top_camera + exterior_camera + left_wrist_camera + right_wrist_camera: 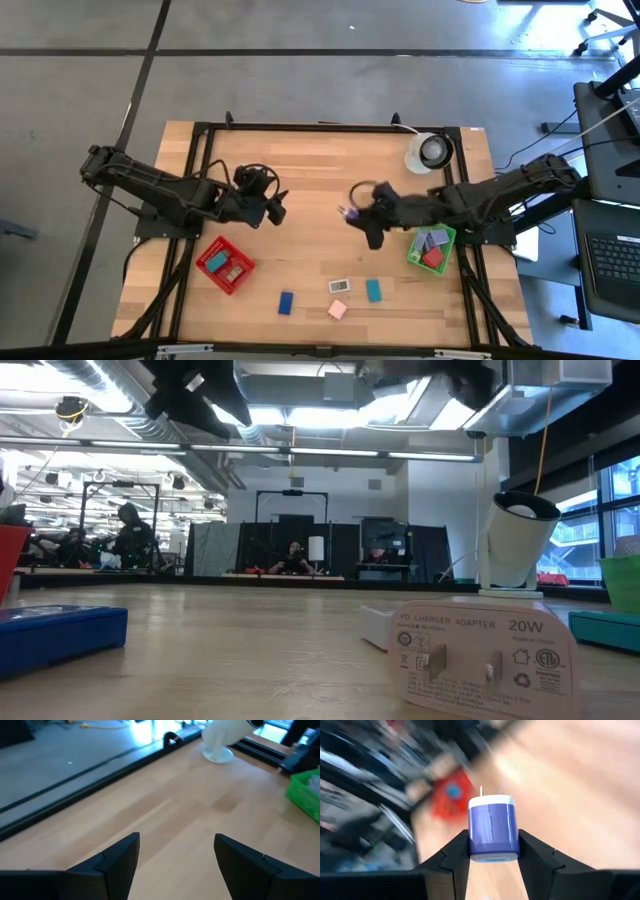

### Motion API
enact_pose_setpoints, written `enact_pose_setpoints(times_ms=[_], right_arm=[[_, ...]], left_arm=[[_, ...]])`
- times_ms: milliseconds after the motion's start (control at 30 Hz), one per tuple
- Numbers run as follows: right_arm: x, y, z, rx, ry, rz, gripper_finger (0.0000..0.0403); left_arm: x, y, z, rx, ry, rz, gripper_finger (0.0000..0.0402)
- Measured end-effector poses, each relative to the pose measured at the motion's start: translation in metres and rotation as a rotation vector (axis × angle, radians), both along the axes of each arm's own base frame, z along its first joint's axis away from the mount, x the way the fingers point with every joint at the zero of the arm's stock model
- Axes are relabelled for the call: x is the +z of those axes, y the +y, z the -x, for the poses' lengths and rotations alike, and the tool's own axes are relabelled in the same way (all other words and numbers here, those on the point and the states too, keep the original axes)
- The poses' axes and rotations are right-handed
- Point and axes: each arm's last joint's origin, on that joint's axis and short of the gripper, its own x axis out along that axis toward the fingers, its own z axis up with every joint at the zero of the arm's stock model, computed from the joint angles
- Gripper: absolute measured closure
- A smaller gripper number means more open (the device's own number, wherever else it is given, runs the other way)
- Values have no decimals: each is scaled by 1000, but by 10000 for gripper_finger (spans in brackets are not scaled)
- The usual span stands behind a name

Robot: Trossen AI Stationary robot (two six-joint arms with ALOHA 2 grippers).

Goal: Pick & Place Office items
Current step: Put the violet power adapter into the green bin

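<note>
The purple plug adapter is sitting clenched between the two fingers of the right gripper, its two metal prongs pointing away from the wrist camera. In the high view this piece is showing only as a small purple speck at the tip of the right gripper, at centre frame above bare wood; the prongs cannot be made out there. The background of the right wrist view is smeared, and only a red blur, the red basket, is recognisable.

The remaining loose items are lying along the lower centre of the high view: a blue block, a small white digital display, a pink piece and a teal block. The low view alone is showing the printed "20W" face of the pink charger adapter; the blue block is cut off at its left edge.

The red basket, lower left, and the green basket, right of centre, are each holding pieces too small to identify.

The left gripper is hanging left of centre, jaws released; the left wrist view is showing its fingers spread over bare table. A white round object is standing at the upper right of the table.
</note>
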Motion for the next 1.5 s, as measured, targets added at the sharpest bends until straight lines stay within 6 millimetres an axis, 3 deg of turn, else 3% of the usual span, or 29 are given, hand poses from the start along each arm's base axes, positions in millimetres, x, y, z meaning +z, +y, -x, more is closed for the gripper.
enact_pose_setpoints(times_ms=[233,400,567,733,933,1167,1500], right_arm=[[-37,17,46,-122,519,-154,264],[-47,30,76,-167,781,-225,264],[-49,41,98,-224,931,-262,264],[-54,42,114,-375,1012,-258,264],[-79,39,126,-504,1126,-287,263],[-91,33,129,-656,1037,-258,263],[-95,33,126,-685,967,-253,244]], left_arm=[[2,4,-4,-30,-1,8,149],[2,7,-4,-19,0,8,149],[2,9,-4,-12,0,8,149],[2,9,-4,5,-4,-9,149],[4,9,-5,20,-27,-18,149],[6,9,-7,20,-57,-12,149],[6,9,-7,21,-59,-12,149]])
